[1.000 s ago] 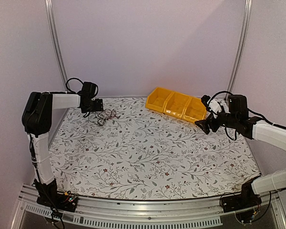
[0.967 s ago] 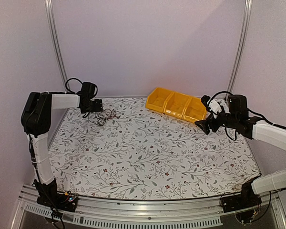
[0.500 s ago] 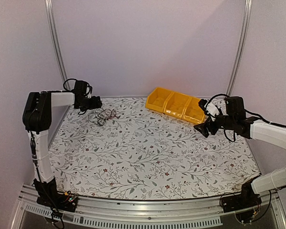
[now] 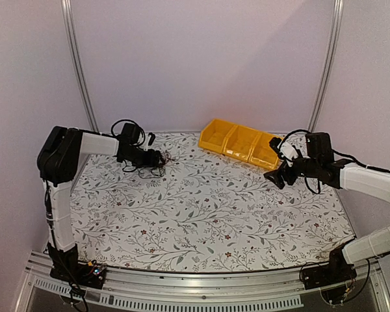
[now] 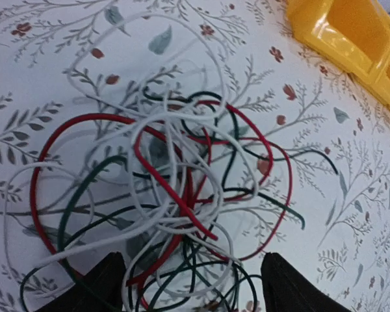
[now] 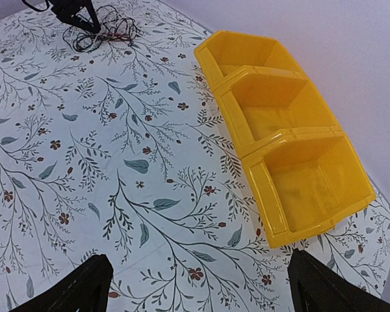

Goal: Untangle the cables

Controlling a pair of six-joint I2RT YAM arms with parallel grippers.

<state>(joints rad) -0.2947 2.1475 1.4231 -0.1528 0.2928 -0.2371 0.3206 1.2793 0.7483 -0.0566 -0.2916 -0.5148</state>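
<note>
The left pincer [image 4: 157, 158] has swung in from the far-left corner to the cables [image 5: 162, 182], which lie tangled at the counter [image 4: 208, 214]'s far left between its wide-spread, empty tips, so a first grasp looks close; the right pincer [image 4: 278, 175] hangs open, holding nothing.

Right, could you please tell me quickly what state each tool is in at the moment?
Left tool: open over the cables, gripping nothing.
Right tool: open, empty.
</note>
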